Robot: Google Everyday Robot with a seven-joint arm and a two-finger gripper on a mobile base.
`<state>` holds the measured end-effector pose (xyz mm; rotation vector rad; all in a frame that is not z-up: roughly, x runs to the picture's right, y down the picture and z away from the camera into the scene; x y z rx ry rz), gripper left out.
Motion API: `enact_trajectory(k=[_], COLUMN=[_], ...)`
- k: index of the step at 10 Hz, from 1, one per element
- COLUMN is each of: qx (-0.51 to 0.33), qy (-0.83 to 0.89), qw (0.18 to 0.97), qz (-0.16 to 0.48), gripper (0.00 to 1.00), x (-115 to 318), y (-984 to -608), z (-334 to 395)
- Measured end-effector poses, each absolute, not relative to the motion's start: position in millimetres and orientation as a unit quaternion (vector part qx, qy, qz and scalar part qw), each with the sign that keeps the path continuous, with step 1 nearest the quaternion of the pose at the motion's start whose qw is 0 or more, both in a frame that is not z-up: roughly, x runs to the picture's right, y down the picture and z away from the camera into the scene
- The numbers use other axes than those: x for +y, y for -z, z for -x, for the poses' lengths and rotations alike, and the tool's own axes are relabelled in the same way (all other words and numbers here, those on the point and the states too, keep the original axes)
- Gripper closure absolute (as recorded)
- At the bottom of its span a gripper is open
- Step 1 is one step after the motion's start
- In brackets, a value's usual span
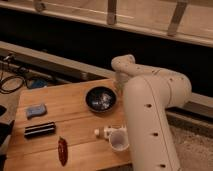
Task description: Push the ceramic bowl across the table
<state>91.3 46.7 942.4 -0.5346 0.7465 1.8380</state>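
1. Where the table [75, 117] begins at the left, its light-brown wooden planks show a clear grain. One tangle of dark cables [12, 82] lies just off that edge.
2. One blue sponge [36, 110], soft-looking and roughly rectangular, lies flat near the left edge.
3. One black box [40, 129], long and bar-shaped, lies just in front of the sponge.
4. One red pepper-like thing [62, 150], slim and glossy, lies near the front edge.
5. One bowl [101, 98] stands upright on the far middle of the table. It is round, shallow and glossy black, with pale glints inside.
6. One small white bottle [104, 132] lies on its side just beside one white mug [119, 141], which stands upright near the front right.
7. One white arm [150, 115], smooth and rounded with small holes, rises at the right and bends over the far edge.
8. One gripper [119, 86] sits at the bowl's right rim. It is touching the bowl, but whether it is open or closed, I cannot tell.
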Motion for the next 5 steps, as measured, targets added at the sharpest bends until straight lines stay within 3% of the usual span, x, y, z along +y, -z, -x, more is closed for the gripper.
enact_trajectory(k=[5], qx=[0.316], qy=[-0.756], qw=[0.527], qz=[0.227], gripper=[0.81], x=[42.6], y=[-942.0], z=[-68.1])
